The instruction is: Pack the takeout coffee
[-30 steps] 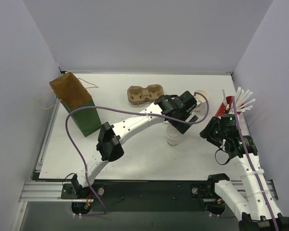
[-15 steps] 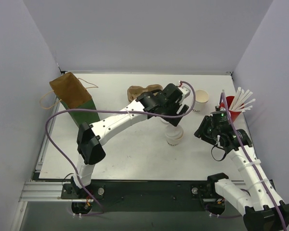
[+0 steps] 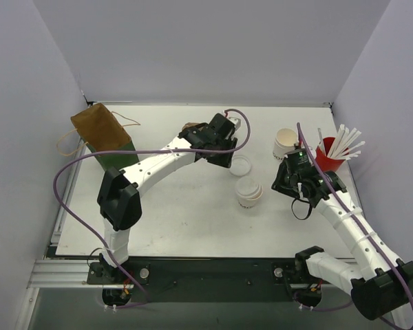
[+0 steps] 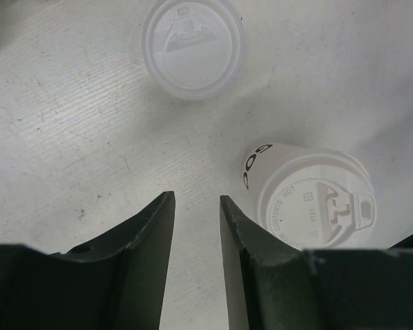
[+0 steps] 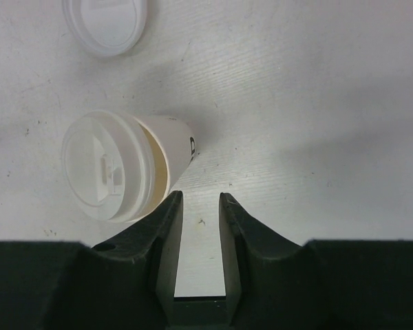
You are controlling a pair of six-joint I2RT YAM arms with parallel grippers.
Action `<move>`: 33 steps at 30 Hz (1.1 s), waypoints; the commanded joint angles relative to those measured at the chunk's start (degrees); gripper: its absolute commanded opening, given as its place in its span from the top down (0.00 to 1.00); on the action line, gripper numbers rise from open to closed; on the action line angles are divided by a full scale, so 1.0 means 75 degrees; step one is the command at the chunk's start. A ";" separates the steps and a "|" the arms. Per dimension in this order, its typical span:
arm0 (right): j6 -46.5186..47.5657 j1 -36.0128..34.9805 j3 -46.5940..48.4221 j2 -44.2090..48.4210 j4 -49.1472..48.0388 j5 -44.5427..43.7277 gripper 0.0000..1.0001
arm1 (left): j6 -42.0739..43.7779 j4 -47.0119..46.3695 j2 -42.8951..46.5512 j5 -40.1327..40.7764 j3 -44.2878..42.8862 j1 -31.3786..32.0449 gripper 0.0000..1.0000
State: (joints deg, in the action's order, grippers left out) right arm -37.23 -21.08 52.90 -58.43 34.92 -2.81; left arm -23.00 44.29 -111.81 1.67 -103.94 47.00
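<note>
Seen from above, the white worktop [image 3: 172, 220] carries both paper cups. The lidded cup [image 3: 249, 193] stands near the middle, with a loose lid [image 3: 241, 165] lying flat a little way behind it. The open cup [image 3: 286, 142] shows its tan inside and stands further right, near the red cup of straws [image 3: 327, 155]. Only this view shows the open cup, the red cup, the paper bag [image 3: 103, 134] at the far left and a bit of the brown carrier [image 3: 191, 128] peeking out beside the left arm. The left fingers [image 3: 224, 152] hang just left of the loose lid, and the right fingers [image 3: 289, 180] hang to the right of the lidded cup. From up here I cannot tell how wide either pair is.

The left wrist view shows that. The left fingers [image 4: 155, 234] are only a little way apart and hold nothing; bare worktop shows in the gap. The lidded cup [image 4: 310, 199] sits off to one side of them, not between them, and the loose lid [image 4: 193, 45] lies further ahead of the tips. This view also shows the sip hole in the lid and black letters on the cup's side.

In the right wrist view, the right fingers [image 5: 165, 234] also have a small gap and hold nothing. The lidded cup [image 5: 110, 165] sits to one side, close to one fingertip. A strip of tan shows between its lid and its wall — no other view shows that. The loose lid [image 5: 104, 24] is cut off by the top edge.
</note>
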 commanded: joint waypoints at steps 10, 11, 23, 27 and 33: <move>-0.0847 -0.0002 -0.1334 0.0115 -0.0881 -0.0153 0.88 | -0.0331 -0.0445 -0.0478 -0.0434 -0.0262 0.0143 0.60; -0.0918 -0.0013 -0.1405 0.0104 -0.1056 -0.0095 0.88 | -0.0354 -0.0456 -0.0537 -0.0422 -0.0251 0.0155 0.60; -0.1504 -0.0002 -0.2284 -0.0154 -0.2240 0.0538 0.93 | -0.0413 -0.0421 -0.0807 -0.0399 -0.0309 0.0319 0.61; -0.1551 -0.0013 -0.2331 -0.0259 -0.2429 0.0620 0.93 | -0.0402 -0.0386 -0.0854 -0.0422 -0.0414 0.0366 0.61; -0.1575 -0.0002 -0.2343 -0.0424 -0.2581 0.0738 0.93 | -0.0390 -0.0328 -0.0901 -0.0446 -0.0555 0.0436 0.61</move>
State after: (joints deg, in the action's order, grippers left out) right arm -48.23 -21.08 35.66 -60.97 16.99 2.22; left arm -25.47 42.89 -118.30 -0.82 -105.01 49.76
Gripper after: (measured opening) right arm 0.072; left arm 0.391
